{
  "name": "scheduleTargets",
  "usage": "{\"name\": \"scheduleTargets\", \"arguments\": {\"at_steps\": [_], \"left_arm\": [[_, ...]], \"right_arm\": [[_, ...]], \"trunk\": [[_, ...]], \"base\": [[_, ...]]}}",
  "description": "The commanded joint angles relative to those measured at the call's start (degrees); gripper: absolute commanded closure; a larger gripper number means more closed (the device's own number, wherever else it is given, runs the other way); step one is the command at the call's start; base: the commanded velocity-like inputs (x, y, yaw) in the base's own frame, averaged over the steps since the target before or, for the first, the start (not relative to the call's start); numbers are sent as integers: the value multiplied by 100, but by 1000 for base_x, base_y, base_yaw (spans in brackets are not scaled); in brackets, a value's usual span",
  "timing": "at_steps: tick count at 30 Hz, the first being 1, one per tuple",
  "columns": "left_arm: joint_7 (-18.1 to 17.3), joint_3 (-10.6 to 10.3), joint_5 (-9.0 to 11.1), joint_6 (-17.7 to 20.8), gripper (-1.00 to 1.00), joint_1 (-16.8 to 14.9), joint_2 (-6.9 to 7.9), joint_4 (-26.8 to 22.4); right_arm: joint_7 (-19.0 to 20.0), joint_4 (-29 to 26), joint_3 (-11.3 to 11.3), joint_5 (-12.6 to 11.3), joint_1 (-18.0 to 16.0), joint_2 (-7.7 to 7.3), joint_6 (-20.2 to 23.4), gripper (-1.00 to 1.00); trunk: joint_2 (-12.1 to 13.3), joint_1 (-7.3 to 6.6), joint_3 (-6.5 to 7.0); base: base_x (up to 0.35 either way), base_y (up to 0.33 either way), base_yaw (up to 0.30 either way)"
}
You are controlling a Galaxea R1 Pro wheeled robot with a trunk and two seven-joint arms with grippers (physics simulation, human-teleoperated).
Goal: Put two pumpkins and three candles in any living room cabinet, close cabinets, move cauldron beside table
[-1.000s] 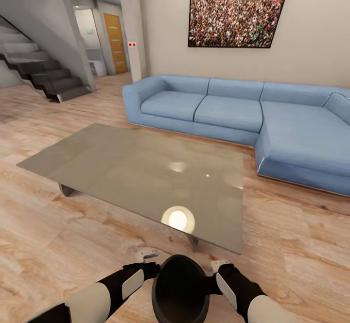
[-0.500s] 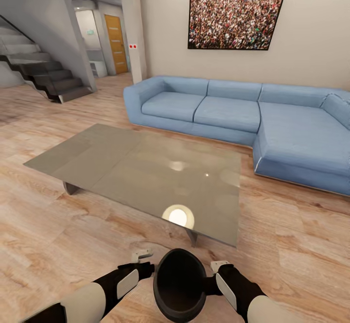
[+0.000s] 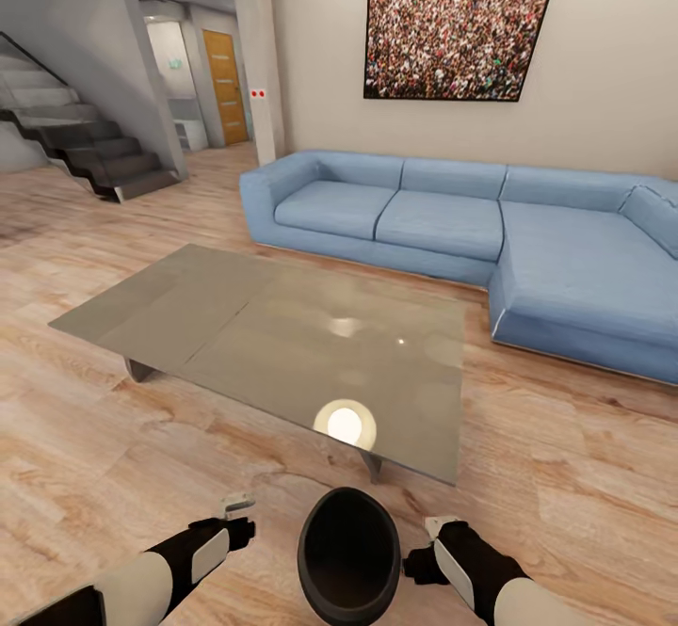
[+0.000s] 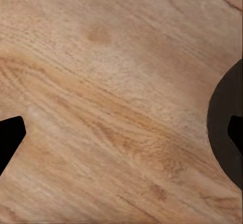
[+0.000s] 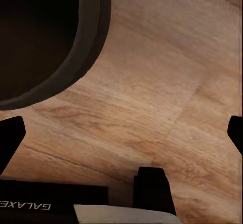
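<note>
"galaxea" shows mirrored on the right claw [image 5: 121, 133] beside the cauldron [image 5: 45, 37].

We see a pale wood floor [image 3: 85, 438] carrying a low table [image 3: 282, 334] with a grey glossy top, nothing lying on it. The black cauldron [image 3: 348, 555] sits on the floor at the table's 6 o'clock, near its edge.

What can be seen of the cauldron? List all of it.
The cauldron is a round black pot with a wide, thick matte rim and a dark interior, empty as far as shown. It sits upright on the wooden floor, just in front of the grey table, between the left hand and right hand, which touch neither side.
</note>
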Motion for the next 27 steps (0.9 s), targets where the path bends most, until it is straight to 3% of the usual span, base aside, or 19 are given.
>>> {"name": "scheduleTargets", "arguments": {"at_steps": [1,4,6,10,13,18,27], "left_arm": [[-10,-2,1,-6,-100,2,10,144],[-159,-4,1,-21,-100,44,22,495],[-444,-4,-4,-19,-100,147,26,678],[-749,-11,-29,-29,-100,437,11,795],[-822,-22,-49,-57,-100,634,39,828],[-899,-52,-67,-113,-100,811,238,838],[-922,-66,-96,-127,-100,1036,283,835]], "right_arm": [[0,77,0,-2,4,-17,-45,-100],[0,356,0,-2,12,-46,-296,-100],[0,639,0,-2,14,-73,-560,-100],[0,1148,0,-2,15,-120,-1006,-100],[-7,1457,5,-2,20,-130,-1403,-100],[-19,1751,16,-2,118,-139,-1969,-100],[-6,1811,14,-25,408,-224,-2300,-100]], "trunk": [[42,-23,19],[162,-89,73],[242,-132,108],[403,-220,180],[523,-286,234],[723,-396,327],[1044,-572,520]], "base": [[0,0,0],[0,0,0],[0,0,0],[0,0,0],[0,0,0],[0,0,-20],[0,0,-190]]}}
